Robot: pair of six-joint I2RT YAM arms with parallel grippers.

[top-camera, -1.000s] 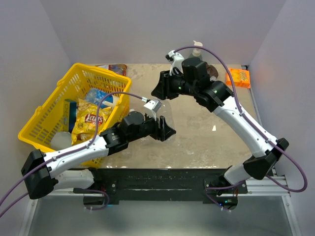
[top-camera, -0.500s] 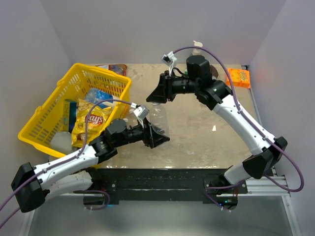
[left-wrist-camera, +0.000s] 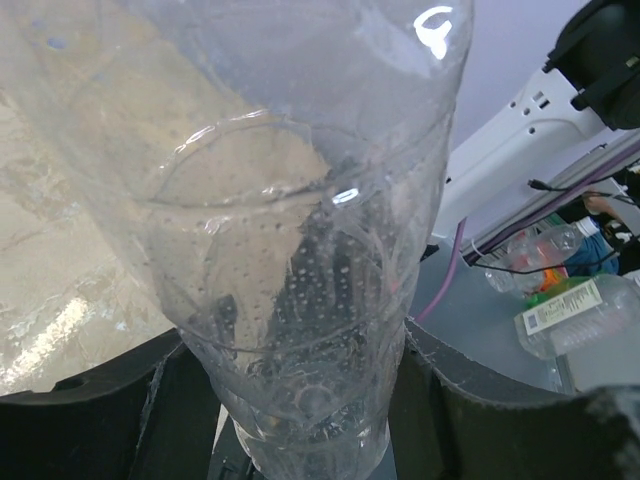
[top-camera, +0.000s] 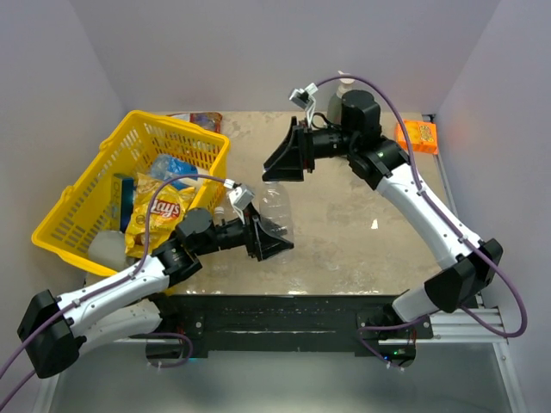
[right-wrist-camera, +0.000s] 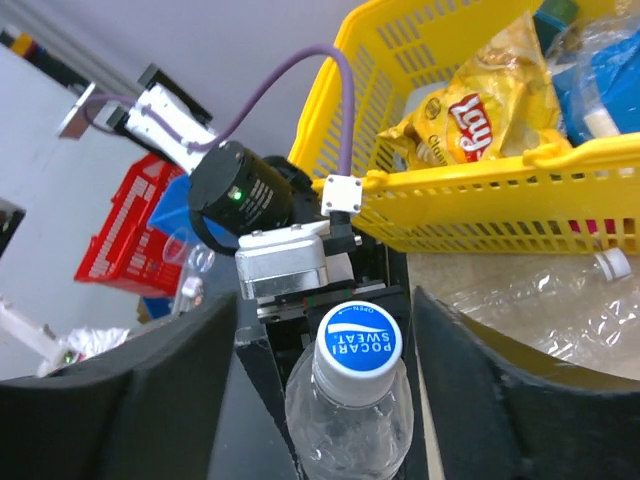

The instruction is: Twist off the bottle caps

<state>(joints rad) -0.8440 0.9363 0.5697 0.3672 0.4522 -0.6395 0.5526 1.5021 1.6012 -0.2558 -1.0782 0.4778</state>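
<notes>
A clear ribbed bottle (top-camera: 276,204) is held off the table between the two arms. My left gripper (top-camera: 267,242) is shut on its base end, and in the left wrist view the bottle (left-wrist-camera: 300,250) fills the space between the black fingers (left-wrist-camera: 100,410). The bottle's blue-topped white cap (right-wrist-camera: 358,342) faces my right gripper (right-wrist-camera: 325,335), which stands open with a finger on either side of the cap and a gap to each. From above, that right gripper (top-camera: 282,163) hangs just beyond the bottle's neck. A second, crushed bottle (right-wrist-camera: 540,300) with a white cap (right-wrist-camera: 610,263) lies on the table by the basket.
A yellow basket (top-camera: 86,185) at the left holds a Lay's chip bag (top-camera: 160,211) and other packets. An orange packet (top-camera: 416,135) lies at the back right. A beige pump top (top-camera: 345,81) shows behind the right arm. A small white scrap (top-camera: 374,224) lies on the table.
The right gripper's jaws have opened off the bottle cap and the wrist has drawn back a little. The left arm shifted up and left with the bottle and is still moving slowly.
</notes>
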